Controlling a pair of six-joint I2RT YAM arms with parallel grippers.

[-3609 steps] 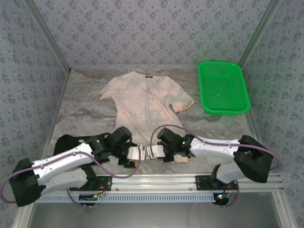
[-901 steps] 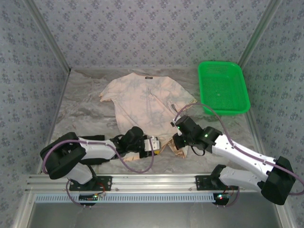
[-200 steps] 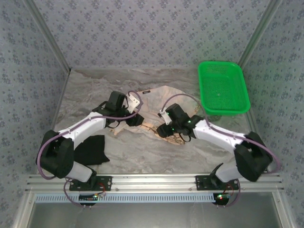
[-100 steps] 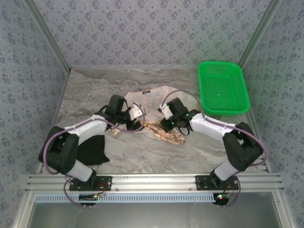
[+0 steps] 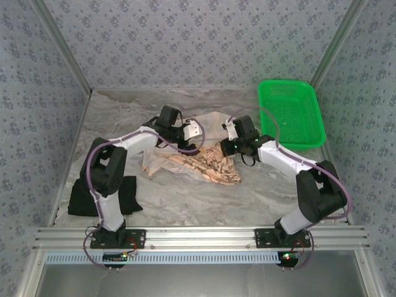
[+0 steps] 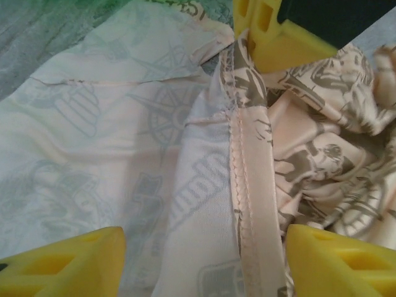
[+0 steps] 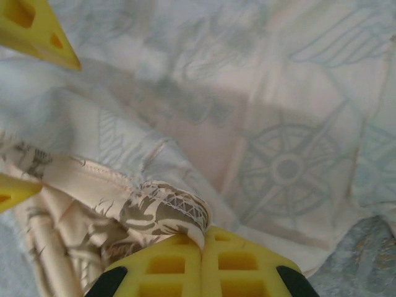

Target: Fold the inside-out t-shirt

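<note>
Your peach-tan fabric t-shirt (image 5: 197, 162) with its dark compass-and-ship drawings lies bunched near the middle of the grey marbled surface (image 5: 185, 201). It sits left of the green plastic mesh basket (image 5: 291, 114) and well apart from the plain black folded garment (image 5: 102, 195) at the near left. The pale reverse of the cloth shows along the far part of the heap, and the darker printed face is crumpled along its near edge. Both arms reach in over the far side of the shirt, their tips close together. Your left fingers (image 5: 194, 132) stand wide apart. In the left wrist view a stitched hem runs up between the two yellow pads, and neither pad presses on it, so they have hold of nothing. Your right fingers (image 5: 229, 132) are pressed fully together. In the right wrist view a folded bit of that hem, printed side out, is pinched between them. The same clamped pair shows at the top of the left wrist view, gripping the upper end of the hem just beyond your spread left fingers.
</note>
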